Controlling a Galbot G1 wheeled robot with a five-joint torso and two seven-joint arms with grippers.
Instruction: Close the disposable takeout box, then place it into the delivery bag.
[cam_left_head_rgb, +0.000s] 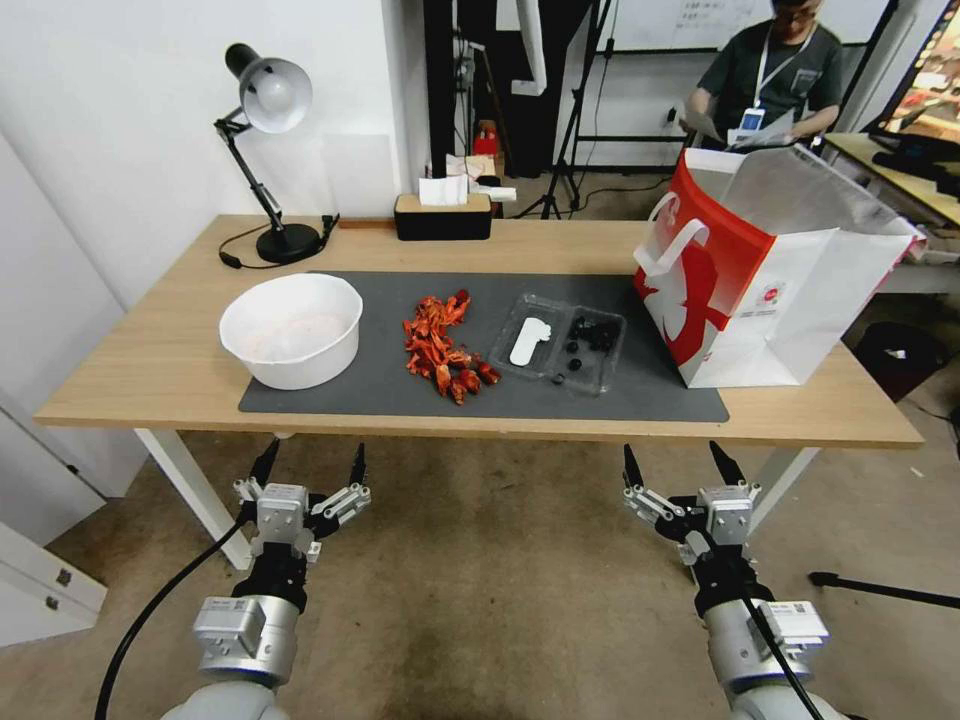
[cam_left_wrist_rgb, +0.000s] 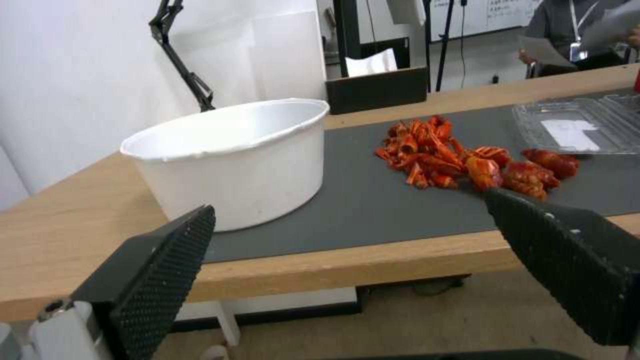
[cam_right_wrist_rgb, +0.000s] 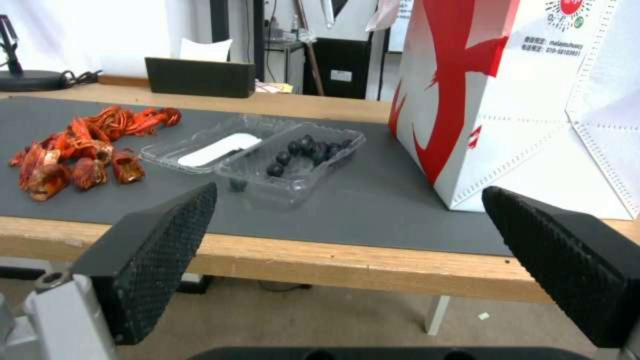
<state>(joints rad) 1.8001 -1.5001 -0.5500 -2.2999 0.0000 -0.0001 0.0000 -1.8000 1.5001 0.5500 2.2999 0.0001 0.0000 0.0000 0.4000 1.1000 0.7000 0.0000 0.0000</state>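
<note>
The disposable takeout box (cam_left_head_rgb: 559, 346) is seen lying open on the dark grey mat (cam_left_head_rgb: 380, 395), its two shallow clear halves spread flat side by side; a white patch is carried by the left half, and small dark round bits are held in the right half. The delivery bag (cam_left_head_rgb: 760, 270) is stood upright at the right end of the wooden table (cam_left_head_rgb: 150, 370), just to the right of the box and apart from it, with its mouth open and its silvery lining shown. A heap of red-orange shell pieces (cam_left_head_rgb: 442, 347) is laid on the mat just to the left of the box, and a round white bowl (cam_left_head_rgb: 291, 329) is placed farther left. A black desk lamp (cam_left_head_rgb: 262, 150) and a black tissue box (cam_left_head_rgb: 443, 215) are set at the far edge of the table. The left gripper (cam_left_head_rgb: 310, 462) is held in front of the near edge of the table, on the left side, with its fingers spread wide and nothing between them. The right gripper (cam_left_head_rgb: 675, 462) is held likewise in front of the near edge on the right, fingers spread wide and empty, well apart from both box and bag.
</note>
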